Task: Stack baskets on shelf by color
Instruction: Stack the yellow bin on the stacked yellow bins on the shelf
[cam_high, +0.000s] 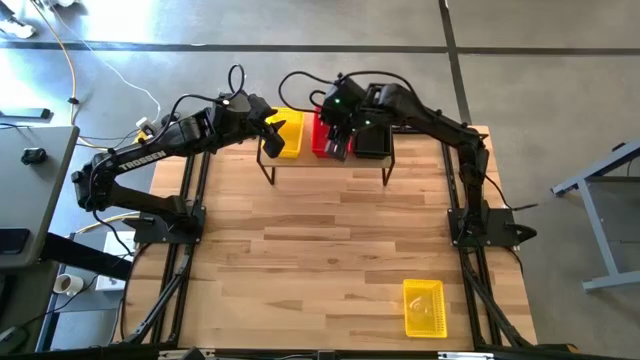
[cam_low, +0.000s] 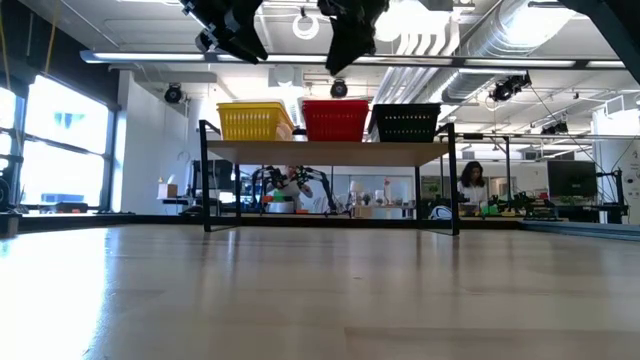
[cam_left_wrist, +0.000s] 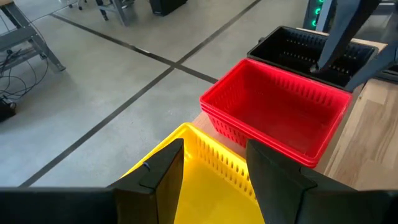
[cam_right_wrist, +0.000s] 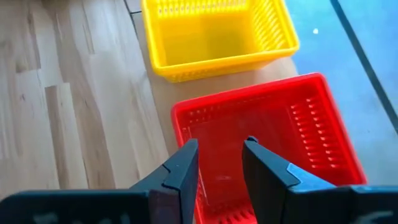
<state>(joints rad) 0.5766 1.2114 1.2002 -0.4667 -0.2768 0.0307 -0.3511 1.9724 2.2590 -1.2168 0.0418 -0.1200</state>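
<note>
From above, we see yellow (cam_high: 286, 135), red (cam_high: 322, 133) and black (cam_high: 374, 141) perforated plastic baskets on the wood-topped shelf (cam_high: 330, 160) at the tabletop's (cam_high: 320, 250) far edge, partly hidden by both arms; another yellow basket (cam_high: 424, 307) lies near right. Low down, the claws are cropped. Each wrist view shows its claw, left (cam_left_wrist: 214, 165) and right (cam_right_wrist: 219, 162), parted and empty.

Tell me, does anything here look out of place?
One yellow basket lies alone on the table's near right corner, far from the shelf, where the yellow, red and black baskets sit in a row.
</note>
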